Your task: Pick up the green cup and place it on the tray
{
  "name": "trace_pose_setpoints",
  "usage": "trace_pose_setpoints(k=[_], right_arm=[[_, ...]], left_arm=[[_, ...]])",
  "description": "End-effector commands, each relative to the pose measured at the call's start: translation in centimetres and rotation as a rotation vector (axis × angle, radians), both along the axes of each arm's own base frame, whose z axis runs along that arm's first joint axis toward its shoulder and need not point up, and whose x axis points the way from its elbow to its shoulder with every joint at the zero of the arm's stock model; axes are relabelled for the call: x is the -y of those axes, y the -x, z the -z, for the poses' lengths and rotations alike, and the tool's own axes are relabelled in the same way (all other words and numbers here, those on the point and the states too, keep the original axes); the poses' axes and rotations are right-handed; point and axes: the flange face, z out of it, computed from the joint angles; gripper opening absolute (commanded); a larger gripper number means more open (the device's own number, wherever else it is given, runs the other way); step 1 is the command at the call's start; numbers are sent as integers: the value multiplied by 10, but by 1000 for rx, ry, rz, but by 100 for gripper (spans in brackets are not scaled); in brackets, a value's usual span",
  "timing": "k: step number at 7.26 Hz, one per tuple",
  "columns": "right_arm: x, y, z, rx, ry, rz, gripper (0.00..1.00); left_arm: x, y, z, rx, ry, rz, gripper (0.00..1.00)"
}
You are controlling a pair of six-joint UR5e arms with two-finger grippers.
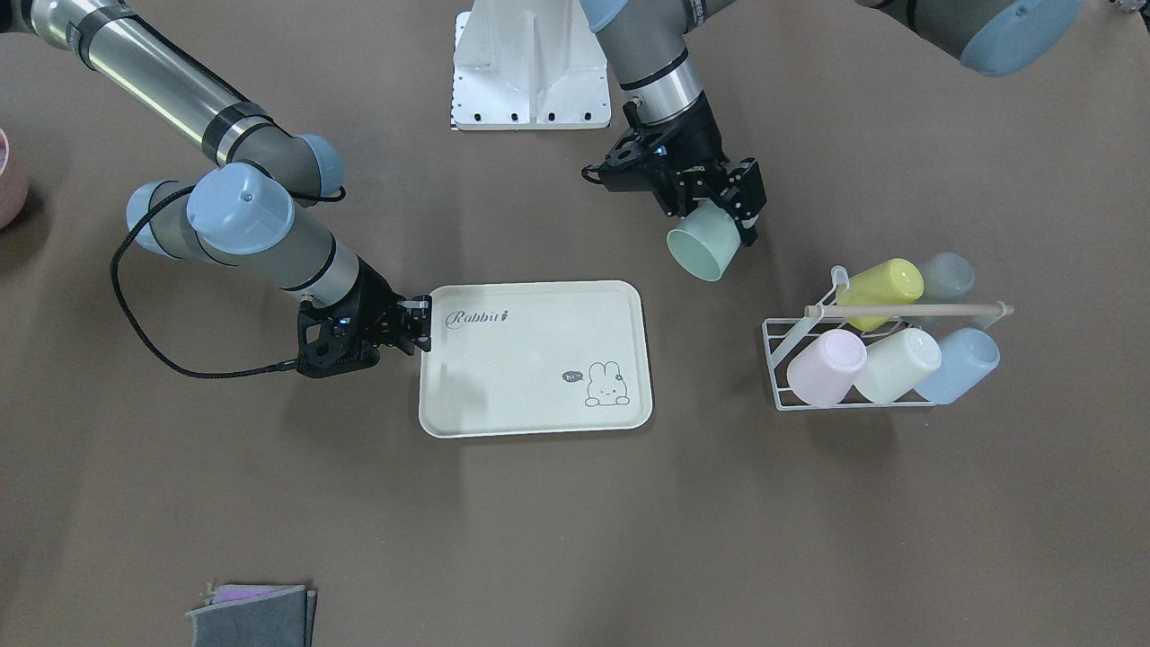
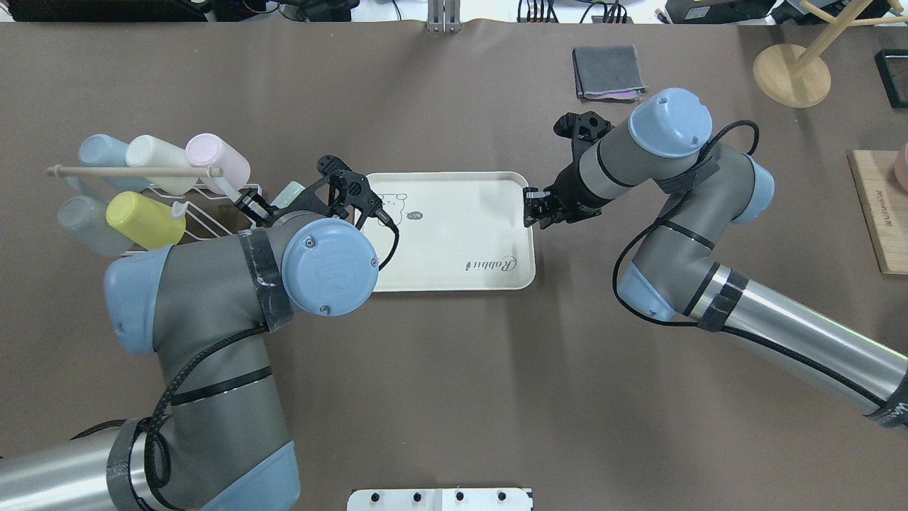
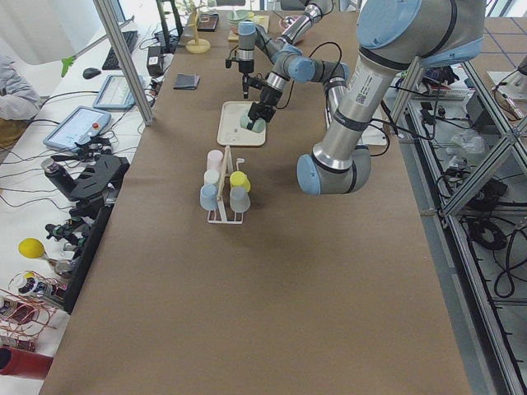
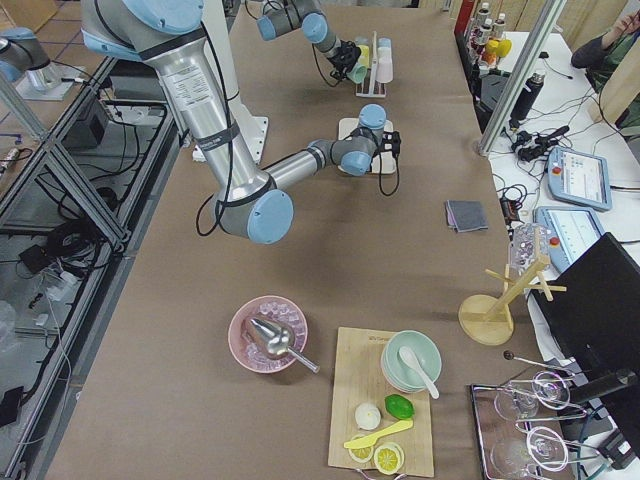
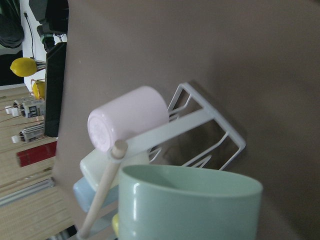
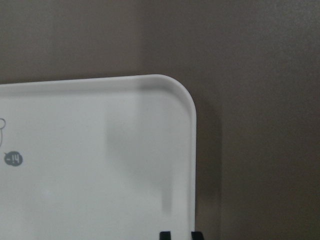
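My left gripper (image 1: pixel 723 216) is shut on the pale mint-green cup (image 1: pixel 705 252) and holds it tilted in the air, mouth outward, between the tray and the cup rack. The cup fills the bottom of the left wrist view (image 5: pixel 190 205) and is partly hidden by my arm in the overhead view (image 2: pixel 289 193). The cream "Rabbit" tray (image 1: pixel 521 359) lies flat on the table with nothing on it. My right gripper (image 1: pixel 418 328) is at the tray's short edge near the "Rabbit" script. Its fingertips (image 6: pixel 165 234) straddle the tray (image 6: pixel 100 150) rim, opening to let go of it.
A white wire rack (image 1: pixel 777 359) beside the held cup holds yellow (image 1: pixel 880 289), grey-blue (image 1: pixel 948 277), pink (image 1: pixel 825 367), cream (image 1: pixel 897 364) and light blue (image 1: pixel 959 364) cups under a wooden rod (image 1: pixel 907 310). A folded grey cloth (image 1: pixel 256 613) lies near the table's edge.
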Motion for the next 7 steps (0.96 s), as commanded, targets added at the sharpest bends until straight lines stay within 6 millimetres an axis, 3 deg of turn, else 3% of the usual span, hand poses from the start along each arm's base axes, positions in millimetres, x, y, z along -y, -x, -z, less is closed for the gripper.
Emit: trace_pose_setpoints(k=[1,3,5,6,7], right_arm=[[40,-68,4,39,39,-29,100],[65,-133,-11,48,64,-83,100],[71,-187,-32,19,30,-147,100],[70,-221,-48,-13,-66,-152,100],[47,-244,-74,-60,-114,-174,100]], left_arm=[[6,-16,12,-404,-45,151,27],[17,-36,24,-640,-160,220,28],[22,-98,4,-857,-298,277,27],[15,-108,-1,-854,-325,303,27],[17,-122,-15,-837,-364,357,27]])
